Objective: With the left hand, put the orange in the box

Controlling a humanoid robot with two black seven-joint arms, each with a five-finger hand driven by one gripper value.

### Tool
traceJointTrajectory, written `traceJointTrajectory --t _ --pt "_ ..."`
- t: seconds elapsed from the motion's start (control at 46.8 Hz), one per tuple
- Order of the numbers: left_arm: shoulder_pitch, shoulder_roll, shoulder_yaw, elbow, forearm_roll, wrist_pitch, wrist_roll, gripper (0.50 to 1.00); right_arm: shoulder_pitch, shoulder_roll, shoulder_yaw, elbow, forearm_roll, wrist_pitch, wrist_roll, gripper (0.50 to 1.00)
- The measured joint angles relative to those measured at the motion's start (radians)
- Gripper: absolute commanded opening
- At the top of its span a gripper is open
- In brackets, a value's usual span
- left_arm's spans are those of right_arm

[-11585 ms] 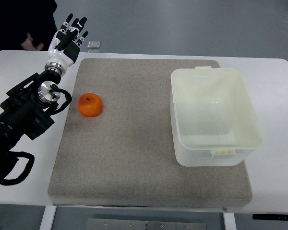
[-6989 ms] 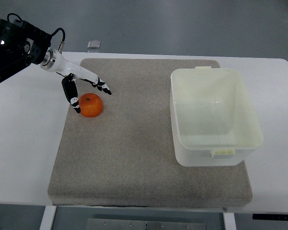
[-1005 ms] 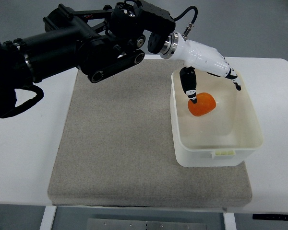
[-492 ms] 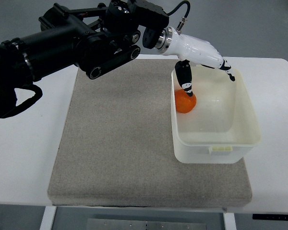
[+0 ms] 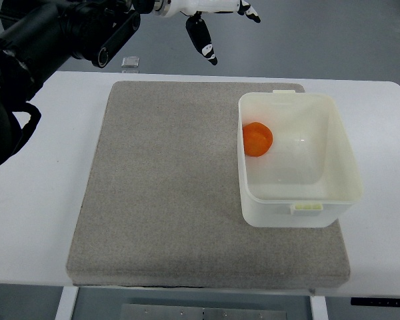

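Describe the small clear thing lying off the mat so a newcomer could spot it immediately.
Start at the grey mat on the white table. Just beyond its far left corner lies a small clear square object, the only loose item on bare tabletop.

The orange lies inside the box, against its left wall. The box stands on a grey mat near the bench's right edge. The left hand hangs beyond the far edge, fingers spread, empty.
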Motion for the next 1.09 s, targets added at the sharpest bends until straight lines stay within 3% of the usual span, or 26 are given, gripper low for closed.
traceJointTrajectory --t 0.171,0.449,0.641,0.855,0.94,1.09 --pt "0.004 0.0 0.0 0.139 -0.079 0.0 0.0 0.949 0.0 0.0 0.0 0.0 0.0 0.0 0.0 0.926" --pt "0.111 0.0 -0.001 0.259 -0.221 0.017 0.0 0.943 0.0 0.0 0.0 0.0 0.0 0.0 0.0 0.926" --pt "0.216 0.0 0.0 0.27 -0.531 0.111 0.045 0.934 0.0 0.0 0.0 0.0 0.0 0.0 0.0 0.926" --pt "0.28 0.0 -0.013 0.266 -0.693 0.133 0.056 0.917 0.0 0.0 0.0 0.0 0.0 0.0 0.0 0.926" --pt "0.281 0.0 -0.013 0.265 -0.765 0.133 0.086 0.915 0.0 0.0 0.0 0.0 0.0 0.0 0.0 0.926" --pt "0.284 0.0 -0.014 0.264 -0.901 0.133 0.227 0.896 0.0 0.0 0.0 0.0 0.0 0.0 0.0 0.926"
